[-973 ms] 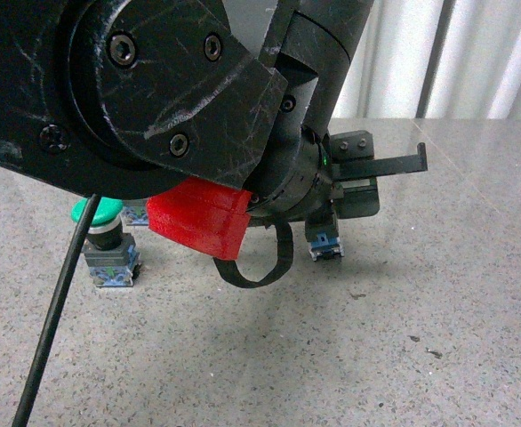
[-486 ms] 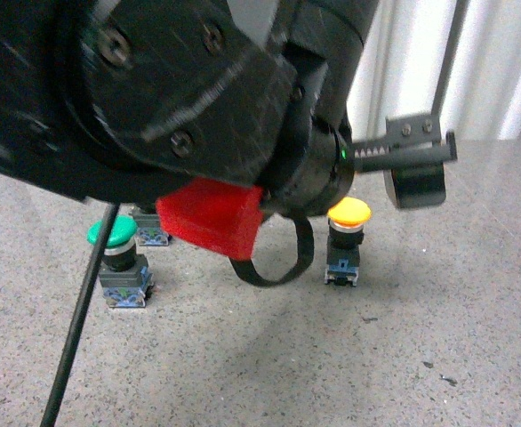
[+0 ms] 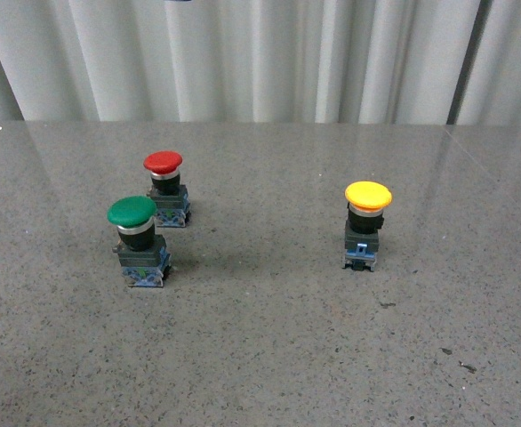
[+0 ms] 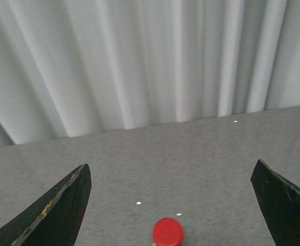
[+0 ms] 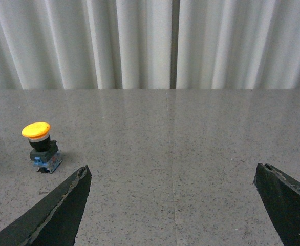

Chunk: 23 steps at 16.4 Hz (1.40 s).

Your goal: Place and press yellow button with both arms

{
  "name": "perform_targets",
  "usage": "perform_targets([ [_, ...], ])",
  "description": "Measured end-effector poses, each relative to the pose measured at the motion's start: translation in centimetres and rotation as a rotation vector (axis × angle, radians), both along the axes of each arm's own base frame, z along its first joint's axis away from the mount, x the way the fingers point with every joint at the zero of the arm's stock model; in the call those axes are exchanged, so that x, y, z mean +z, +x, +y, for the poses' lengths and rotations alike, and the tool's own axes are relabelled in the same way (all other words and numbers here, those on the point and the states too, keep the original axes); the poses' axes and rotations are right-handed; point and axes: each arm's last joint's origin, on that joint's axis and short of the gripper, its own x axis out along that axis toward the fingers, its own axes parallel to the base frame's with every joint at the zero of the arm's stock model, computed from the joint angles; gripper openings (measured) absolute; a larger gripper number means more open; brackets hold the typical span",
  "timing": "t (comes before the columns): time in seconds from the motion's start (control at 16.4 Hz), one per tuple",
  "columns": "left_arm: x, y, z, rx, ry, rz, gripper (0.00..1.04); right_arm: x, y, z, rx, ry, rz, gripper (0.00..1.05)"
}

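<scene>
The yellow button (image 3: 367, 224) stands upright on the grey stone table, right of the middle in the front view. It has a yellow cap, a black body and a blue-grey base. It also shows in the right wrist view (image 5: 40, 146), far off to one side of my right gripper (image 5: 173, 177). That gripper is open and empty. My left gripper (image 4: 170, 177) is open and empty, with the red-capped button (image 4: 168, 231) between its black fingers (image 4: 58, 212), lower down on the table. Only small dark bits of an arm show at the top left edge of the front view.
A red-capped button (image 3: 165, 189) and a green-capped button (image 3: 137, 240) stand close together at the left of the table (image 3: 269, 356). A white pleated curtain (image 3: 260, 58) hangs behind the table's far edge.
The black arm with the red block that filled the front view has withdrawn almost out of sight. The yellow button now stands alone, and all three buttons are in plain view.
</scene>
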Motion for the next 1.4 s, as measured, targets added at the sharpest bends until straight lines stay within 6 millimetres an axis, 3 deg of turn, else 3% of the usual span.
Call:
perform_targets([
  [0.18,-1.1,-4.2,4.3,0.070,-0.084,-0.062,0.73,0.0,0.0,0.0,0.000,0.000,0.000,0.98],
  [0.3,-3.3,-7.7,7.0,0.089,-0.116,-0.082,0.53,0.0,0.0,0.0,0.000,0.000,0.000,0.98],
  [0.43,-5.6,-9.3,8.2,0.080,-0.125,-0.064,0.30,0.0,0.0,0.0,0.000,0.000,0.000,0.98],
  [0.61,-7.5,-10.8,9.3,0.075,-0.127,-0.053,0.04,0.0,0.0,0.0,0.000,0.000,0.000,0.98],
  [1.03,-10.1,-13.7,11.8,0.093,-0.128,-0.061,0.04,0.0,0.0,0.0,0.000,0.000,0.000,0.98],
  [1.4,-11.5,-15.3,11.7,0.072,-0.131,-0.088,0.04,0.0,0.0,0.0,0.000,0.000,0.000,0.98],
])
